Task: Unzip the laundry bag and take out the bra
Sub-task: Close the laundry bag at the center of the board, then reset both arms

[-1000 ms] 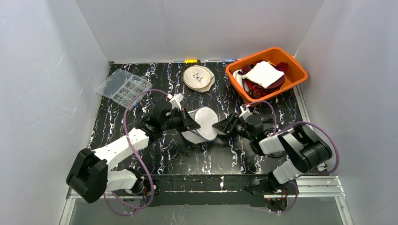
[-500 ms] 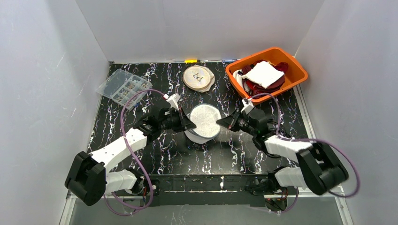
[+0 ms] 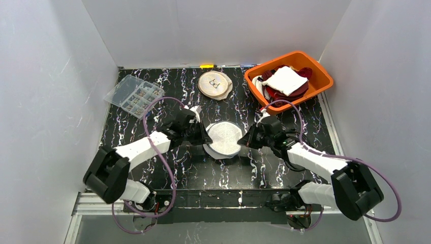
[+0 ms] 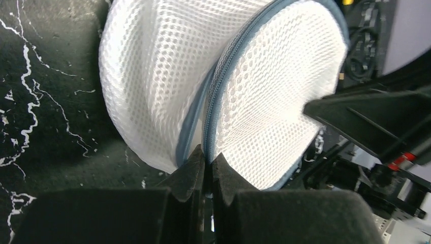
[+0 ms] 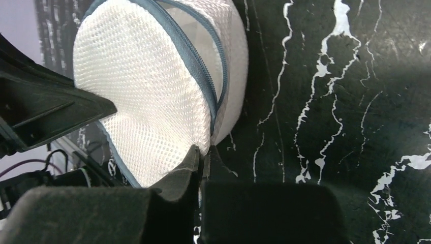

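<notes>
The right tool (image 3: 246,141) has swung in and closed on the bag (image 3: 225,137); the left tool (image 3: 206,138) clamps its opposite rim. The zip (image 5: 195,57) runs ahead of both tips.

White-shelled with bulky black joint housings, the left arm (image 3: 136,149) and right arm (image 3: 316,158) each carry a looping purple cable (image 3: 147,116) behind their matte-black, wedge-fingered ends, the left gripper (image 3: 206,137) and right gripper (image 3: 244,141).
</notes>
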Controlling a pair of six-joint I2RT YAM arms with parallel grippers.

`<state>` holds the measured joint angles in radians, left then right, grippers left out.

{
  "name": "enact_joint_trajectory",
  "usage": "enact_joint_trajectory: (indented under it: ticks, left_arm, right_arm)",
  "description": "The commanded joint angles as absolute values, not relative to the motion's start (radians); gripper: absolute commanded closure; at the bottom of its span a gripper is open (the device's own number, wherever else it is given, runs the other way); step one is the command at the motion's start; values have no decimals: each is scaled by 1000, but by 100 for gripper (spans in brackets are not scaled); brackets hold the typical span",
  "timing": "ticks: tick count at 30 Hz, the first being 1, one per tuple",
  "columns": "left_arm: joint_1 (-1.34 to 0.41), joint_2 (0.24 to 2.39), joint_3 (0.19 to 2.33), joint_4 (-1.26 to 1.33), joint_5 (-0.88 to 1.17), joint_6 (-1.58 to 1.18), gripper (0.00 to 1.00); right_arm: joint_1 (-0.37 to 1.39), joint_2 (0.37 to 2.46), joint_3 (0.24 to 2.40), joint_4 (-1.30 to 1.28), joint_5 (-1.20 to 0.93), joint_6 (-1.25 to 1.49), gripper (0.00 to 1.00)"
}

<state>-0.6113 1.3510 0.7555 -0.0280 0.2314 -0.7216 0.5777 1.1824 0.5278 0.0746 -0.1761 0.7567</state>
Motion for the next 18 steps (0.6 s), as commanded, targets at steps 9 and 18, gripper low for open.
enact_joint_trajectory:
  ticks: [9,18]
  left_arm:
    - [-587,1572,801,-45,-77,-699,100]
    - [-593,1518,776,-61,-64,-698,91]
  right_arm:
    - [662,1367,553,34,60,703,99]
    - [672,1384,528,54,83,678,80]
